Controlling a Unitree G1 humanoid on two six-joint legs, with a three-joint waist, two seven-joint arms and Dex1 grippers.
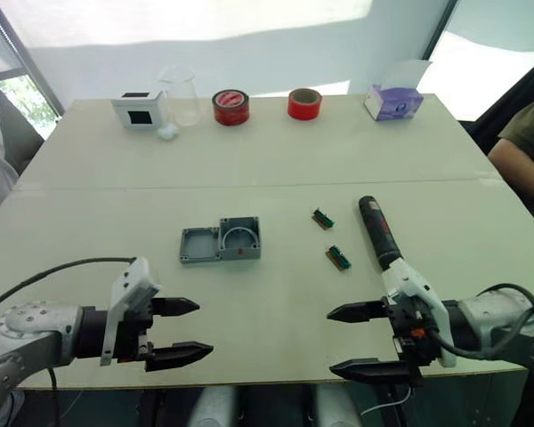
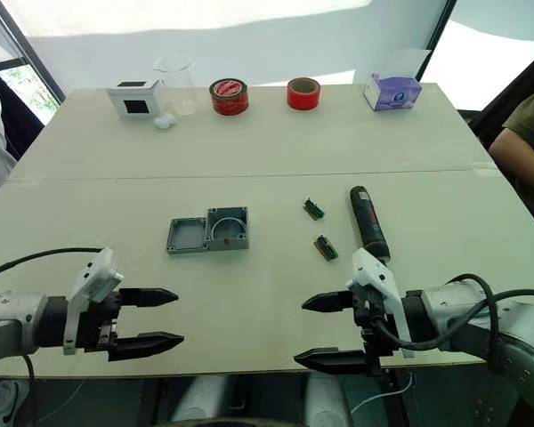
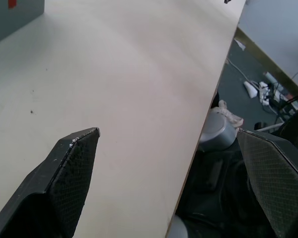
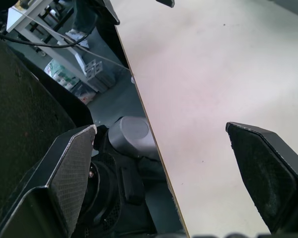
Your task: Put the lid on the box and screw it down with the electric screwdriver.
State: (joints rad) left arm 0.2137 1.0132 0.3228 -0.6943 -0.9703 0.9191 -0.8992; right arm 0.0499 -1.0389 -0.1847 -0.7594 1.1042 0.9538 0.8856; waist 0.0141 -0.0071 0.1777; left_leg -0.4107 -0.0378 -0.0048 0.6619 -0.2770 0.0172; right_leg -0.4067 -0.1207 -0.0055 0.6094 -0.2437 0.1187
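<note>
The shallow grey lid (image 1: 200,245) lies flat on the table, touching the left side of the deeper grey box (image 1: 240,238), which is open on top and has a small red mark. The black electric screwdriver (image 1: 378,231) lies to the right of them, its tip end pointing toward me. My left gripper (image 1: 203,329) hovers open and empty near the table's front edge, in front of the lid. My right gripper (image 1: 330,341) is open and empty at the front edge, just in front of the screwdriver. A corner of the box (image 3: 10,15) shows in the left wrist view.
Two small green circuit boards (image 1: 322,218) (image 1: 338,257) lie between box and screwdriver. Along the far edge stand a white box with a black face (image 1: 140,108), a clear beaker (image 1: 180,93), two red tape rolls (image 1: 230,107) (image 1: 304,103) and a purple tissue box (image 1: 393,101). A person (image 1: 525,151) sits at the right.
</note>
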